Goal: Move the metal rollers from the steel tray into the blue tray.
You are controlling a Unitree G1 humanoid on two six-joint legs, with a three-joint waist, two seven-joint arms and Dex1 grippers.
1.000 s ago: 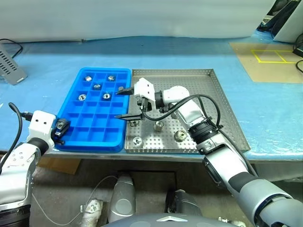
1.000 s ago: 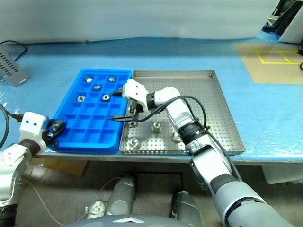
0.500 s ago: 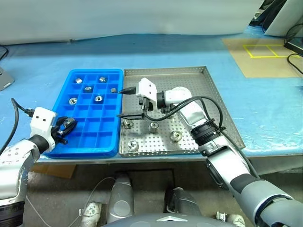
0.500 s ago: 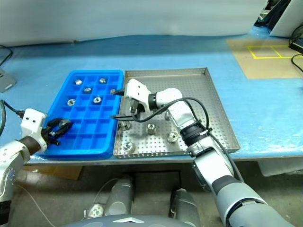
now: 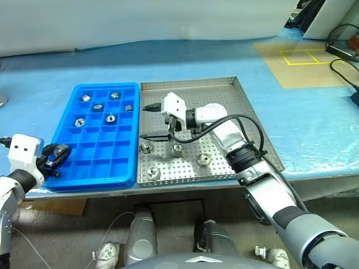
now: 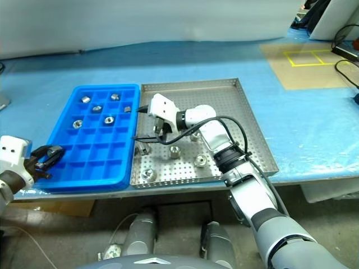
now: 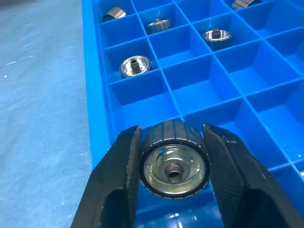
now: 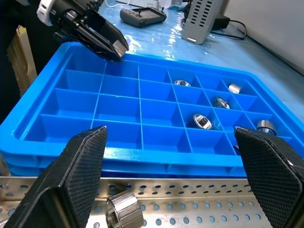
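Six metal rollers (image 5: 110, 118) are counted in the blue tray's (image 5: 122, 178) far compartments, away from the left gripper (image 7: 173, 164), and one more is clamped between its fingers. Four, perhaps five, are counted in the steel tray (image 5: 247, 101) near the right gripper (image 5: 152, 121); one may be hidden behind it.

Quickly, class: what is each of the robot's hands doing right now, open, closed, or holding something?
Left hand: closed on a metal roller, at the blue tray.
Right hand: open, empty, over the steel tray.
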